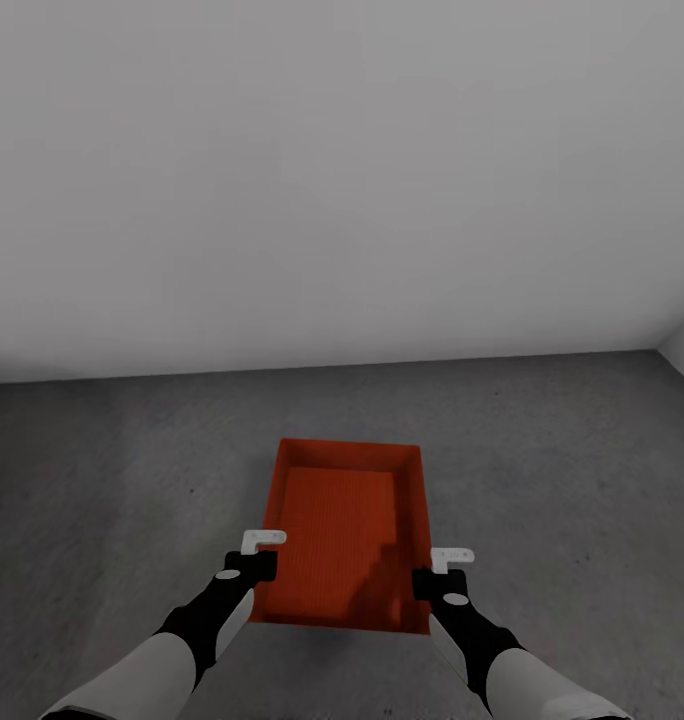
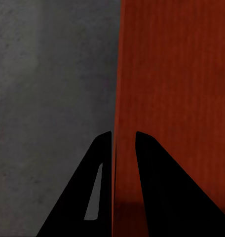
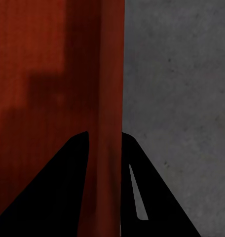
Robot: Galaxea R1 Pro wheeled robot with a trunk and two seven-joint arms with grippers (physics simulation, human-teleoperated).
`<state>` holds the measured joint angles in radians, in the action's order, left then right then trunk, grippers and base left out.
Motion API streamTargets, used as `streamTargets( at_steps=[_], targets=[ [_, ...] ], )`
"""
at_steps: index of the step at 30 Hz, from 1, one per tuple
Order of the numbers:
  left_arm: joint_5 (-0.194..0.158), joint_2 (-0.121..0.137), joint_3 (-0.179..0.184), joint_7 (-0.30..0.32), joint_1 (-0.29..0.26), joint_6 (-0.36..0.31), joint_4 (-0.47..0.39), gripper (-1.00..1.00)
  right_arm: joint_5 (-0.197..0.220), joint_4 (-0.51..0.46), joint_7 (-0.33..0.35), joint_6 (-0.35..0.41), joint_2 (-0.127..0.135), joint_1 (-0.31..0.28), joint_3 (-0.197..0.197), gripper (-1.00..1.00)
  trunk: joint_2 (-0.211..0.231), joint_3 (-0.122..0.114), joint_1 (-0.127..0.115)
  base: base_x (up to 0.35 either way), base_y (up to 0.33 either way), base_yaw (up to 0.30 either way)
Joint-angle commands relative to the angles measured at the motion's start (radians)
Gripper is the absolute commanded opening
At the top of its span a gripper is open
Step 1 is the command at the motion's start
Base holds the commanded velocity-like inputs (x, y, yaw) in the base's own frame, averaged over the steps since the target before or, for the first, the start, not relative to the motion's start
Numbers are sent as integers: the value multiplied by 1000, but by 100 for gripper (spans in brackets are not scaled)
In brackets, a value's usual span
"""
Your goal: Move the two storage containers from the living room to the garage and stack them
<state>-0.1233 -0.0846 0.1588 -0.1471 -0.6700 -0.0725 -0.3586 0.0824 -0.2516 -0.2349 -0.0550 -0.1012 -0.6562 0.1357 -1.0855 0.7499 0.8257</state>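
Garage (image 1: 332, 180) scene here: plain light grey wall up top, mottled dark grey concrete floor (image 1: 102, 460) below. One orange-red storage container (image 1: 347, 520) out front and centre, open top up, held between both arms over the concrete, well short of the wall; hard to say from the head view whether its bottom is touching the ground or just above it. Left gripper (image 1: 254, 560) clamped on the container's left wall near the close corner, one black finger (image 2: 100, 187) outside over the concrete, the other inside over the orange bottom, wall pinched thin between them in the left wrist view. Right gripper (image 1: 440, 572) same deal on the right wall: fingers (image 3: 58, 192) straddling the rim, one inside, one outside, squeezed onto it. Blocky dark shadow across the container's inner bottom on the right side. Container (image 2: 176, 89) and (image 3: 43, 64) looking level, not tipped.
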Motion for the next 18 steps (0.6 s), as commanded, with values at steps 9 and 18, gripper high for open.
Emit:
streamTargets(
  at_steps=[9,18],
  targets=[
    [10,26,2,-19,0,91,-5,-100,17,5,-9,-7,2,0,-11,-100,0,5,0,0,0,0],
    [10,25,2,-19,0,91,-5,-100,17,4,-9,-7,2,0,-11,-100,0,5,0,2,0,0]
  ],
)
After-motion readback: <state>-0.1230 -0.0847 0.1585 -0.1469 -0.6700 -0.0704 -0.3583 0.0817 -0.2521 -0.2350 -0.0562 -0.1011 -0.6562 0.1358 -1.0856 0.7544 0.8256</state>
